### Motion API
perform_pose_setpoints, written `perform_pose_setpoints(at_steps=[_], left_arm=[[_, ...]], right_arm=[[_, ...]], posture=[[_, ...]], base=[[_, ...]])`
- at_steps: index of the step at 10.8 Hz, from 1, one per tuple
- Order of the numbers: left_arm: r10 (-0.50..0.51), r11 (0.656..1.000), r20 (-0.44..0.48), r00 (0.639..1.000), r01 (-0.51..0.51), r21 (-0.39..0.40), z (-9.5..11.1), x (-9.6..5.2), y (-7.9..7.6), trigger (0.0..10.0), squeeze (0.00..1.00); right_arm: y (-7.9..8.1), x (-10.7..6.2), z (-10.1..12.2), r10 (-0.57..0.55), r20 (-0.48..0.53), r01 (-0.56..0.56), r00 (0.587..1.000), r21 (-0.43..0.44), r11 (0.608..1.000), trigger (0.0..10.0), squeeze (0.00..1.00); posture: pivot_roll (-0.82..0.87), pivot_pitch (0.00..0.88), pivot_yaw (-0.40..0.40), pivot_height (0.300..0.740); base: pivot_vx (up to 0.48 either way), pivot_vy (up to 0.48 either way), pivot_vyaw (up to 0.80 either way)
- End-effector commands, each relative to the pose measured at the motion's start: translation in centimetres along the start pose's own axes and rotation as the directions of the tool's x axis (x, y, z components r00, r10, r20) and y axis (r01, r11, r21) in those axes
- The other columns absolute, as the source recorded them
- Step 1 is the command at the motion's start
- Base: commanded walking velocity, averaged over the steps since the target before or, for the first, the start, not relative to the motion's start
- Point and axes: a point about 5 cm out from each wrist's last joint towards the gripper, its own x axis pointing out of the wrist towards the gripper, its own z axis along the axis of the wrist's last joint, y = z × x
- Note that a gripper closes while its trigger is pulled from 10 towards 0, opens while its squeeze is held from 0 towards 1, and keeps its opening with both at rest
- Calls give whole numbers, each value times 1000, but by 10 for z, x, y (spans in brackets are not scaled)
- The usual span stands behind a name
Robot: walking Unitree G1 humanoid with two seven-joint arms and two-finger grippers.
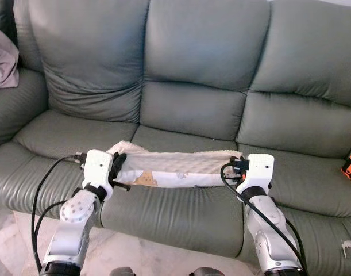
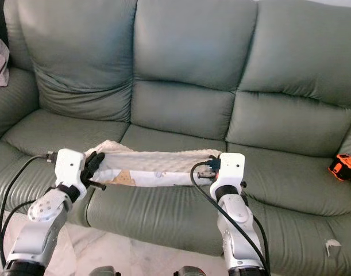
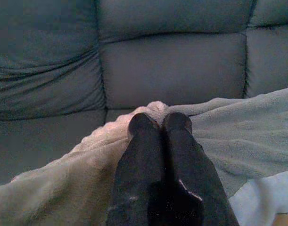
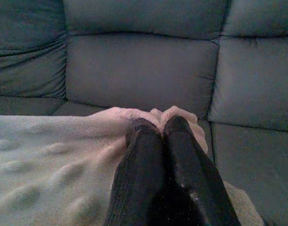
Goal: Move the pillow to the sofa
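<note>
You have the pillow point(image 1: 175, 168) slung between both arms, its long axis running left to right across the middle of the head frame, just above the front edge of the sofa point(image 1: 192, 75) seat. The left end effector point(image 1: 119, 168) pinches the pillow's left end and the right end effector point(image 1: 235, 167) pinches its right end. In each wrist view the two black fingers point(image 3: 144, 141) are pressed together with a fold of the fleecy cover caught at their tips point(image 4: 144, 136).

Neither arm is nearer the goal; they sit level, so the pillow hangs roughly parallel to the backrest. The seat cushions lie directly ahead of and below the pillow, toward the upper part of the frame. The coming move looks like a short carry forward and down onto the middle cushion.

No containers are here. A pinkish cloth point(image 1: 4, 57) rests at the upper left on the sofa, and an orange-and-black object point(image 1: 350, 168) sits at the right edge, both well apart from the drop spot.
</note>
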Motion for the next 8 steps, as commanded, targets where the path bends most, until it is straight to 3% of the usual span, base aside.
perform_pose_setpoints(at_steps=[1,3,8], left_arm=[[18,1000,17,1000,-19,5,5,-1,1,10000,0],[9,1000,15,1000,-9,3,6,0,-3,10000,0],[-44,998,21,999,45,-34,11,6,-3,10000,0]], right_arm=[[-3,1,10,-15,30,15,999,4,1000,10000,0],[-1,0,12,-9,35,9,999,20,1000,10000,0],[-4,1,15,-19,40,19,999,19,1000,10000,0]], posture=[[-26,1,-41,675],[-31,6,-33,650],[-51,0,-19,650]], base=[[0,0,0],[0,0,0],[0,0,0]])
